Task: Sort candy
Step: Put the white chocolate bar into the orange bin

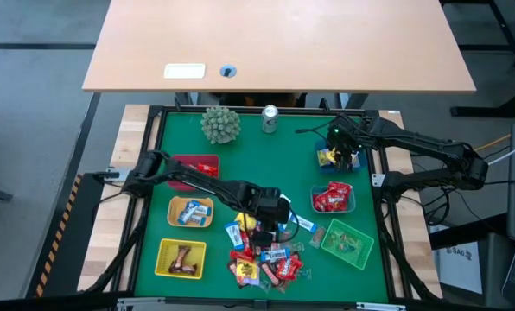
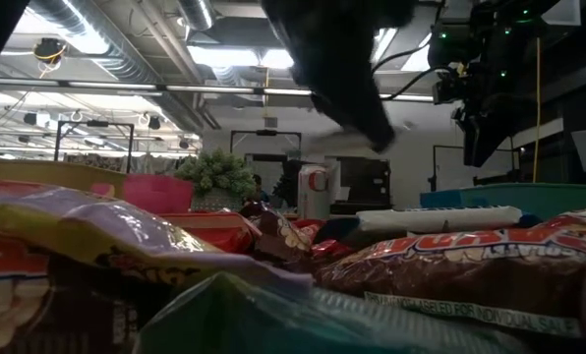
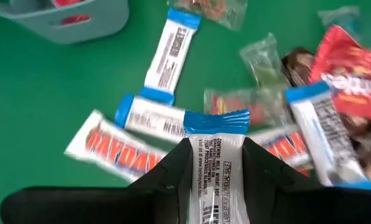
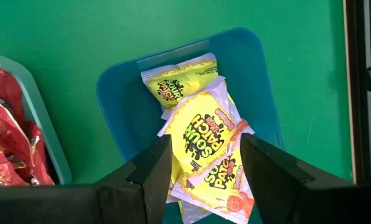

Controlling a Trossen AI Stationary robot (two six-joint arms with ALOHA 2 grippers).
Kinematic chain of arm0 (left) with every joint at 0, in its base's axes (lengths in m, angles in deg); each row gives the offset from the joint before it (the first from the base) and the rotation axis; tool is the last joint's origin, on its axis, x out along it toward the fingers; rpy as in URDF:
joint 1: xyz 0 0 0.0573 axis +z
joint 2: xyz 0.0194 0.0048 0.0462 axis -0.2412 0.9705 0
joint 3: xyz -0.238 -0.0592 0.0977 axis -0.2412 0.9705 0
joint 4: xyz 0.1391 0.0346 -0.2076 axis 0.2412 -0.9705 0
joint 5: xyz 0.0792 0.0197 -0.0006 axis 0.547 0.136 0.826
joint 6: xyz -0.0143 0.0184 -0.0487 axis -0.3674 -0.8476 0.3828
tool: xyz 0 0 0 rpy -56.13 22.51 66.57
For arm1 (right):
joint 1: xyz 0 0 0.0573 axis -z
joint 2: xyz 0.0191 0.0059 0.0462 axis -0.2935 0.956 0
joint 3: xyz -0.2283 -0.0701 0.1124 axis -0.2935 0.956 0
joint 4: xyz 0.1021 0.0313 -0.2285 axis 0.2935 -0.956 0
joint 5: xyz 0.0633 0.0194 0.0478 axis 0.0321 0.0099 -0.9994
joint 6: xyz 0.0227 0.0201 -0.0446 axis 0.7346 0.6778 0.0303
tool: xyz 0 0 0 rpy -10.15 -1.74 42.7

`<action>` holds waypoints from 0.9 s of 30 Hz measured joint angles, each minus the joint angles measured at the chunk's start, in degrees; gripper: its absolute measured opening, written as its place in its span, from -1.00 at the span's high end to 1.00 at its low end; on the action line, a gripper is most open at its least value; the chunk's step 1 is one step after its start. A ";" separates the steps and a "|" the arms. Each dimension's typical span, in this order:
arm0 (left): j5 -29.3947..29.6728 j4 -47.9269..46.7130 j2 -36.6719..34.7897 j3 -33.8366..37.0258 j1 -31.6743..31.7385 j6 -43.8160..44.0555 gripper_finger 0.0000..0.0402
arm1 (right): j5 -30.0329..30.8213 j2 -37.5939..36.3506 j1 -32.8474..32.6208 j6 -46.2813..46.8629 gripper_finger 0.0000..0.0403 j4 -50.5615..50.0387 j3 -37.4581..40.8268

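Roughly midway, several baskets (image 1: 191, 212) are already filled while a heap of candy (image 1: 262, 263) at six o'clock on the bench (image 1: 249, 164) remains unsorted; the left pincer (image 3: 218, 180) is clamped on a blue-white bar (image 3: 215, 162), and the right pincer (image 4: 204, 168), open and empty, is held over the blue basket (image 4: 248, 68) at two o'clock.

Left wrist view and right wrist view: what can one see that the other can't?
Only the left wrist view: the left end effector shut on a blue-and-white candy bar, with loose candy on the mat. Only the right wrist view: the right end effector open above yellow candy packets in a blue basket. Both show green mat.
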 joint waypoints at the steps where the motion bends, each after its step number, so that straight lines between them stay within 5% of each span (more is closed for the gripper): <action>1: -0.02 -1.73 -0.92 0.00 0.00 0.38 0.55 | -0.01 0.00 0.00 0.01 0.06 0.00 0.00; 13: 0.80 -35.23 -6.85 -0.02 -1.59 11.64 0.55 | 0.00 0.00 0.00 0.02 0.06 0.09 0.00; 27: 7.07 -54.57 -7.21 0.13 -6.20 11.74 0.55 | -0.01 0.00 0.00 0.01 0.06 0.07 0.02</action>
